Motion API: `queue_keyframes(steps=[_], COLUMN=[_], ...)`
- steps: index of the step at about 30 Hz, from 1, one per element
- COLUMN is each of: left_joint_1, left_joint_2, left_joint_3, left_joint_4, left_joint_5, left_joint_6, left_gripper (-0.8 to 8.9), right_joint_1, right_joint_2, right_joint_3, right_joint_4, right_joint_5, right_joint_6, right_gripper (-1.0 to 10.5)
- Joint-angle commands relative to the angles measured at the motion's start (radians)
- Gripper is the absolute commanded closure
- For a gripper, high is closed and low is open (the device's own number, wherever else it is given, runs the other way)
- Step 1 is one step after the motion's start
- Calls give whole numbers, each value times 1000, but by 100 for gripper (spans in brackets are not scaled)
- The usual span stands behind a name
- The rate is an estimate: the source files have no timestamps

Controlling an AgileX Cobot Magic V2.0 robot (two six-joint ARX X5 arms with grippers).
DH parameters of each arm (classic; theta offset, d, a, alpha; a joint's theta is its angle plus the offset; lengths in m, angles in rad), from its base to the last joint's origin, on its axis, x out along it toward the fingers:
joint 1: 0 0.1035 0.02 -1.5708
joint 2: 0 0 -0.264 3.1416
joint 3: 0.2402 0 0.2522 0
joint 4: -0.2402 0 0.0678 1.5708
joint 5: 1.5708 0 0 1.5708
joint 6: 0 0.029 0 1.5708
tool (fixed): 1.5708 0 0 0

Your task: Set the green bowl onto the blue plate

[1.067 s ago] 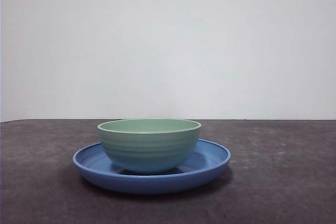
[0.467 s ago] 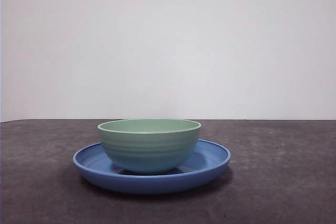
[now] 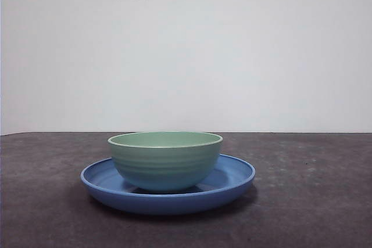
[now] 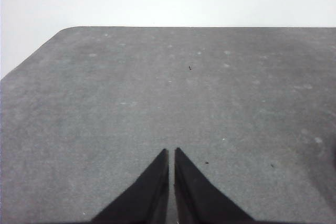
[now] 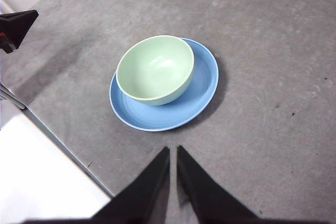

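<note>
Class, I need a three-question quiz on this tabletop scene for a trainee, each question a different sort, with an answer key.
1. True or false: the green bowl stands inside the blue plate.
2. Which is wider, bowl or plate?
3. Multiple choice: in the right wrist view the right tool is A) gripping the bowl, B) shut and clear of the dishes, C) resting on the plate.

Key: 1 true. 2 the plate. 3 B; the left tool is shut too, over bare table.

Only the green bowl [image 3: 165, 160] on the blue plate [image 3: 232, 181] interrupts the table [image 3: 314, 201]; all sides lie open.
</note>
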Motion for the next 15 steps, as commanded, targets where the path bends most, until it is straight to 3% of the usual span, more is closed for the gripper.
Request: queue_keyframes(steps=[1, 15], left_joint_1=[-5, -4], left_joint_2=[-2, -2], left_joint_3=[-20, -20], left_joint_4=[-9, -6], left_joint_5=[-3, -3], left_joint_6=[51, 49], left_gripper=[794, 794], right_joint_1=[5, 5], right_joint_2=[2, 2], right_joint_3=[4, 4], right_joint_4=[11, 11], right_joint_5=[-4, -3], right_joint_6=[-5, -5], right_gripper=[928, 928])
